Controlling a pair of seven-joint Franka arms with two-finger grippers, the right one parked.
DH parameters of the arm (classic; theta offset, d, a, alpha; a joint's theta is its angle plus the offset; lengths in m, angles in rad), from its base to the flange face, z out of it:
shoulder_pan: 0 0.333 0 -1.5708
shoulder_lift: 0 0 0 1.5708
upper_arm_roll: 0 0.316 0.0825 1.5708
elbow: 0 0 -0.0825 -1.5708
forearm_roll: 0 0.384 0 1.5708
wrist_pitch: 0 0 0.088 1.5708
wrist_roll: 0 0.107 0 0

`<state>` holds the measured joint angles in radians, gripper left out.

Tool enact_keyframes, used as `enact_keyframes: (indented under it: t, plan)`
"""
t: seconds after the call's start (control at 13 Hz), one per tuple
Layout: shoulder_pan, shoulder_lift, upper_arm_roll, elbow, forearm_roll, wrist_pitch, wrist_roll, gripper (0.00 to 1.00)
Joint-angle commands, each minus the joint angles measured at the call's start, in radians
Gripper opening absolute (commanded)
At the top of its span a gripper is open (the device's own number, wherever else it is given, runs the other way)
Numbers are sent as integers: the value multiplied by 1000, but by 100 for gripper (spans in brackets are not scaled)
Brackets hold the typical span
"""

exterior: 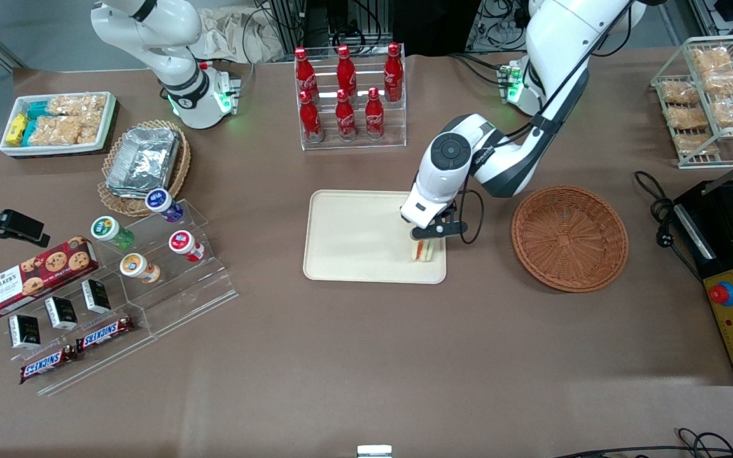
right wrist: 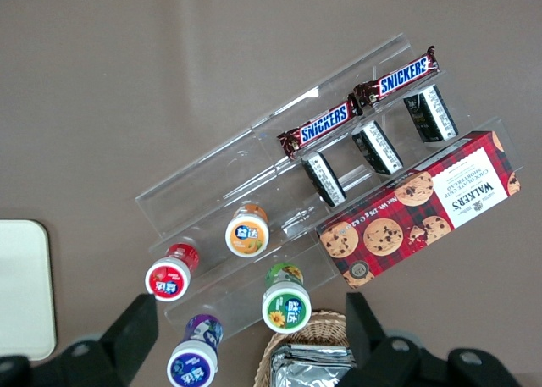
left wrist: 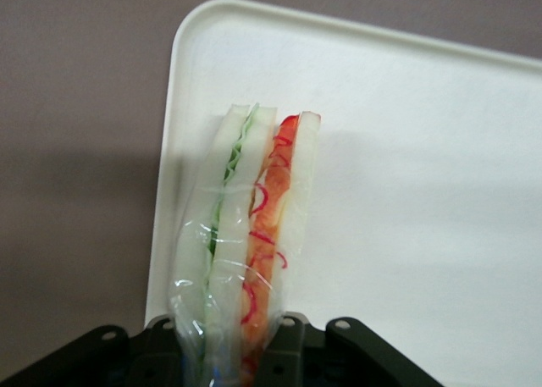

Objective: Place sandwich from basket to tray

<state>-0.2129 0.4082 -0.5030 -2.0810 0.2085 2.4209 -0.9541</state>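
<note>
The sandwich (left wrist: 250,234) is a wrapped wedge of white bread with green, orange and red layers along its cut edge. It hangs clamped in the end effector (exterior: 425,240), just above the tray (exterior: 354,235) near its edge. The arm reaches down over the tray beside the basket (exterior: 569,237). Only the wrist view shows the clear film.

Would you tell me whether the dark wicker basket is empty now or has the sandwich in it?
Empty: the basket shows only bare weave. The sandwich is over the tray, held in the gripper.
</note>
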Motion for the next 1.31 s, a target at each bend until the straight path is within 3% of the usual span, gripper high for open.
enact_keyframes:
  t: [0.0, 0.15, 0.31, 0.92, 1.08, 1.23]
  plan:
    - [0, 27, -3, -8, 109, 30, -73, 0]
    - [0, 75, -3, -1, 211, 56, -155, 2]
    - [1, 98, -5, 9, 282, 57, -179, 99]
    - [7, 43, -8, 39, 263, 12, -183, 100]
    - [10, -29, -8, 65, 194, -40, -181, 100]
    - [17, -122, -5, 137, 70, -147, -167, 100]
